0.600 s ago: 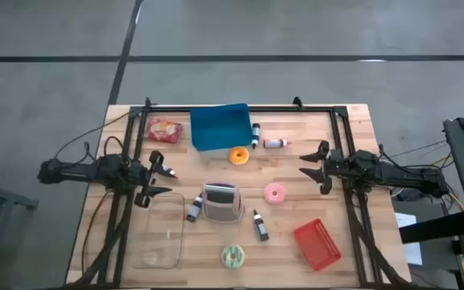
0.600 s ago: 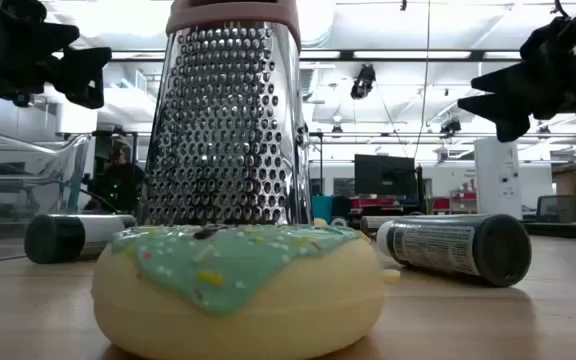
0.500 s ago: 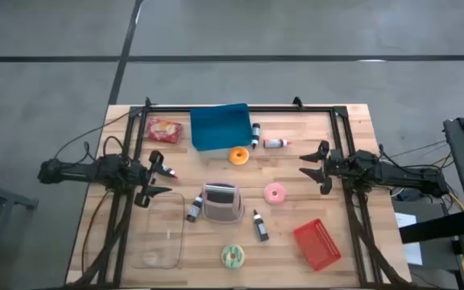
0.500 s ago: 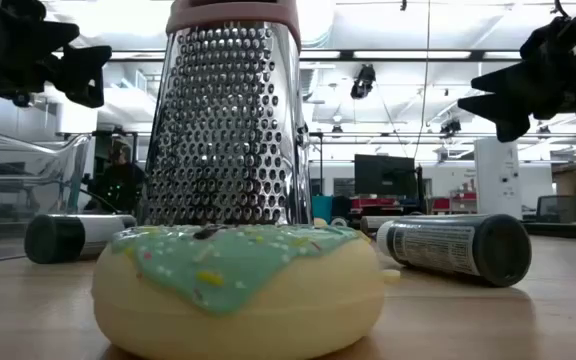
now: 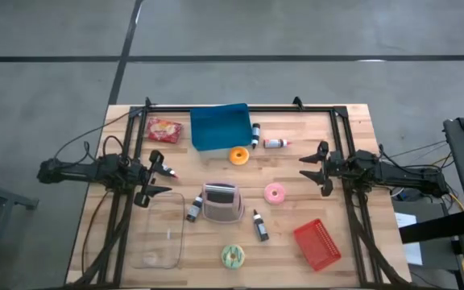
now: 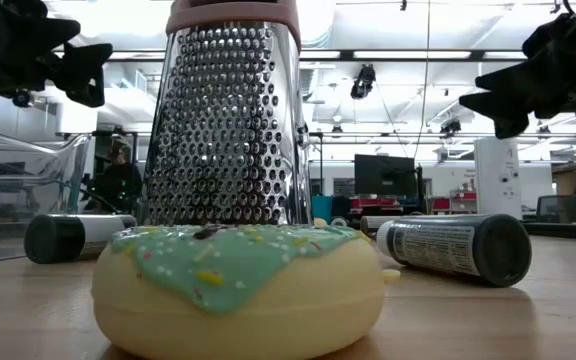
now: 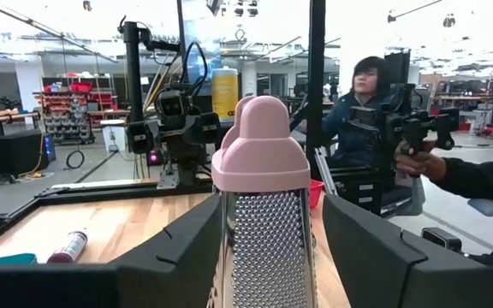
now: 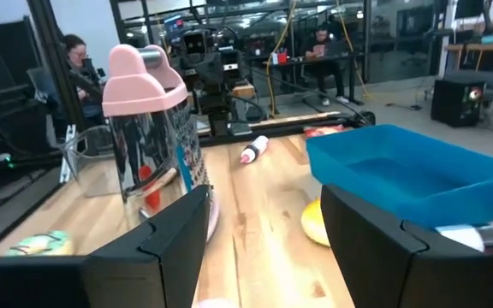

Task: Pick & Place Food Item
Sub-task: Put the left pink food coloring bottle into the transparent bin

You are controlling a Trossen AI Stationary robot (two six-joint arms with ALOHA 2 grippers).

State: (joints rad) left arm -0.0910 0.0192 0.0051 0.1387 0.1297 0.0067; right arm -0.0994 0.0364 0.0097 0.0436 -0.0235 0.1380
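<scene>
Dark jaws on your left gripper [image 5: 153, 179] and right gripper [image 5: 316, 167] stand open and empty above the desk's side edges. No pick has begun; I'd reach for the pink donut [image 5: 275, 192], nearest the right gripper.

Low view — grater [image 6: 230, 110] top cut by the frame edge, its base hidden behind the green-iced donut [image 6: 238, 288]. Right wrist view — orange donut [image 8: 317, 221] mostly hidden behind the gripper's dark jaw. Bottle labels [image 5: 275, 143] too small to read from above.
</scene>
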